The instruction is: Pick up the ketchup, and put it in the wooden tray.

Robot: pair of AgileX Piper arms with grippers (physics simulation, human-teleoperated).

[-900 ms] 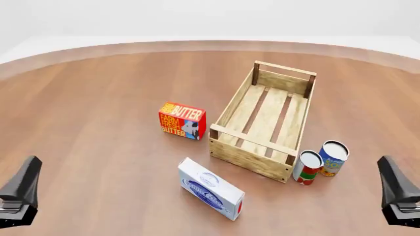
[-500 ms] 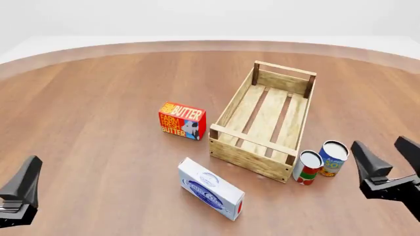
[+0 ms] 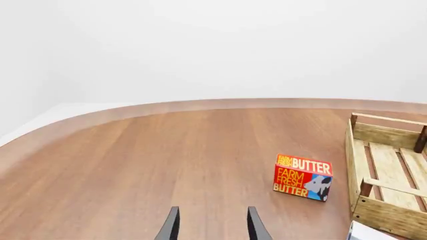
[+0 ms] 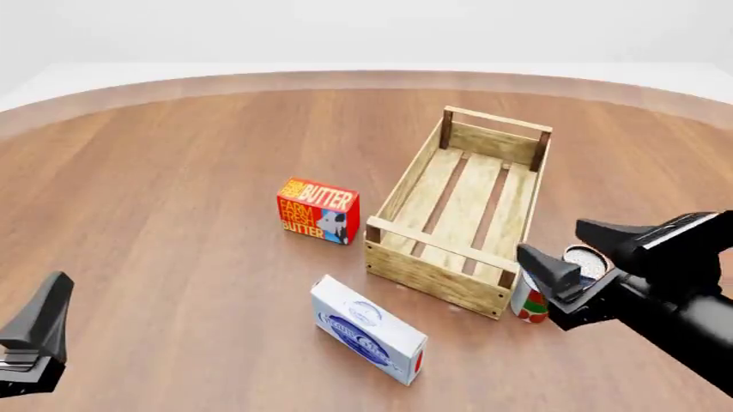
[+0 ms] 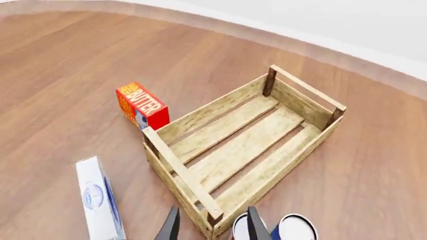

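Swung in from the right edge, the right gripper (image 4: 552, 240) now hovers with fingers apart over two cans (image 4: 530, 305), the wooden tray (image 4: 441, 275) just ahead-left of it; the left gripper (image 3: 212, 227) is parked, also spread. The ketchup is the red can with the green band. I'd expect it to be light and firm, best pinched mid-body. Left of the tray, a box (image 4: 318, 210) reads "FARM FRESH BUTTER".

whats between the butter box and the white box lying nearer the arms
Nothing: only bare table lies between the butter box and the white box, as the front view shows.
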